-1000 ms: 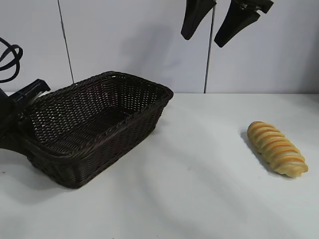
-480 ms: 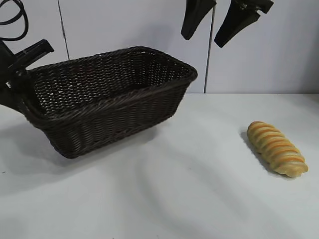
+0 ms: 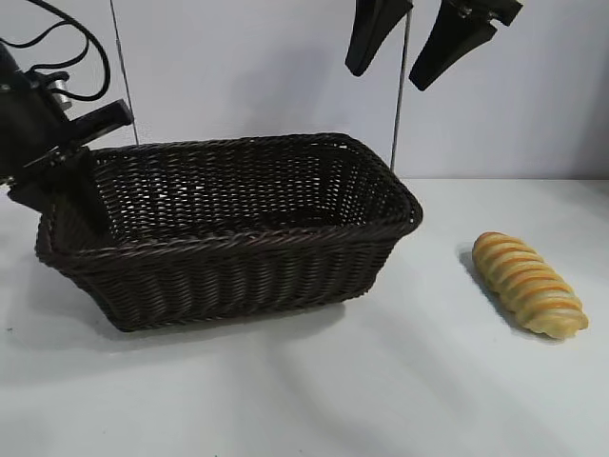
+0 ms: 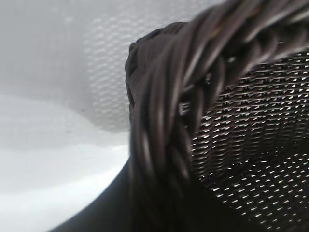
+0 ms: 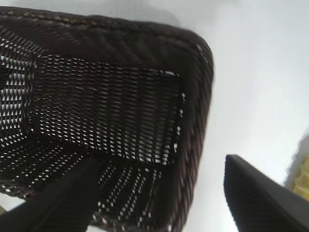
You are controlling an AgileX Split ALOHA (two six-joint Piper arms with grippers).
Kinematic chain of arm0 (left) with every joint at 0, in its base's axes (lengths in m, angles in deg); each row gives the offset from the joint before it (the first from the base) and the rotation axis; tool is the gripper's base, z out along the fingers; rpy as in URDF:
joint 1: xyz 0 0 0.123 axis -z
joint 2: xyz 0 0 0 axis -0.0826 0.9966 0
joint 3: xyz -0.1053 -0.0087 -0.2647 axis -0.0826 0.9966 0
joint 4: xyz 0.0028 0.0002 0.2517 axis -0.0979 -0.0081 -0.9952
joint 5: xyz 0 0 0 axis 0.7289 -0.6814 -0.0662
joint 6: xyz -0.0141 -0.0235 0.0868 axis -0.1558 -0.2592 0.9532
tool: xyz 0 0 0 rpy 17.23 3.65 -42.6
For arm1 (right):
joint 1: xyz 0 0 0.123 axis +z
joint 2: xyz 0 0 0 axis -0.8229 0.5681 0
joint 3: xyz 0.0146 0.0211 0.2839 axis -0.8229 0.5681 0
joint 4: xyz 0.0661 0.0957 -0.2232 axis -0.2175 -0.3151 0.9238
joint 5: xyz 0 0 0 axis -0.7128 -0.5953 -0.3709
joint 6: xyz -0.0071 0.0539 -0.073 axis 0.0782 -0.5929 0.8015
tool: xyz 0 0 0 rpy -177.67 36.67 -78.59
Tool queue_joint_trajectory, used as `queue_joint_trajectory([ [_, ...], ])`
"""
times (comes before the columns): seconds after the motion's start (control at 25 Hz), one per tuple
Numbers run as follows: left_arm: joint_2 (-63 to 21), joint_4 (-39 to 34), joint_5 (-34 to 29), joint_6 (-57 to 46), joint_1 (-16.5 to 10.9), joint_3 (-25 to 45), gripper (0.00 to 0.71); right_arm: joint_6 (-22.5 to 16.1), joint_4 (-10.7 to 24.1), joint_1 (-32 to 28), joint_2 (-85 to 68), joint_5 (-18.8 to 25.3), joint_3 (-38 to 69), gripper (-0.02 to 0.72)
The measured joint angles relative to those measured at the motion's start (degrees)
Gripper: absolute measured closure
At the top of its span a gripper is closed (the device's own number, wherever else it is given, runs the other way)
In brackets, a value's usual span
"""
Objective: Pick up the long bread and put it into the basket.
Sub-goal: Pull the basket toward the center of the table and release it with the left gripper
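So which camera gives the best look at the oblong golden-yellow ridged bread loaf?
The exterior view: the whole bread loaf lies on the white table, right of the wicker basket. The right wrist view catches only a yellow sliver at its edge; the left wrist view shows none.

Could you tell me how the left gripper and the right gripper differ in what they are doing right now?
The left gripper is closed on the end rim of the basket, while the right gripper holds nothing, its fingers spread open. The left gripper sits low at the basket; the right gripper hangs high above the table, well above the long bread. Both are black and angled downward.
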Motion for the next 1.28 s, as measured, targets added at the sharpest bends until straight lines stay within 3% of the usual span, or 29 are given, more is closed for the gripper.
queue_joint_trajectory([
  [0.72,3.5,-0.4,1.9,1.6,-0.7,-0.6,0.6,0.0,-0.1,0.0,0.0,-0.1,0.0,0.174],
  [0.84,3.5,-0.4,2.0,1.6,-0.7,-0.7,0.501,0.0,-0.1,0.0,0.0,-0.1,0.0,0.174],
  [1.04,3.4,-0.5,2.0,1.6,-0.7,-0.7,0.236,0.0,-0.1,0.0,0.0,-0.1,0.0,0.174],
  [1.28,-0.2,-2.8,1.6,1.6,-1.3,-0.8,0.175,0.0,-0.2,0.0,0.0,-0.1,0.0,0.174],
])
